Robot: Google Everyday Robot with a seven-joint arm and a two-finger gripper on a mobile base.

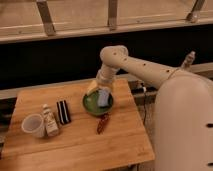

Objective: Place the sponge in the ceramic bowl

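The green ceramic bowl (90, 107) stands at the back of the wooden table (75, 147), right of centre. My gripper (101, 91) reaches down over it from the arm that comes in from the right. It is open above the light-blue sponge (103, 98), which lies inside the bowl's rim. Whether the sponge touches the bowl's floor cannot be told.
A red-brown packet (103, 123) lies just in front of the bowl. To the left are a black block with white stripes (63, 111), a small bottle (50, 121) and a white cup (33, 125). My white body (182, 125) fills the right side.
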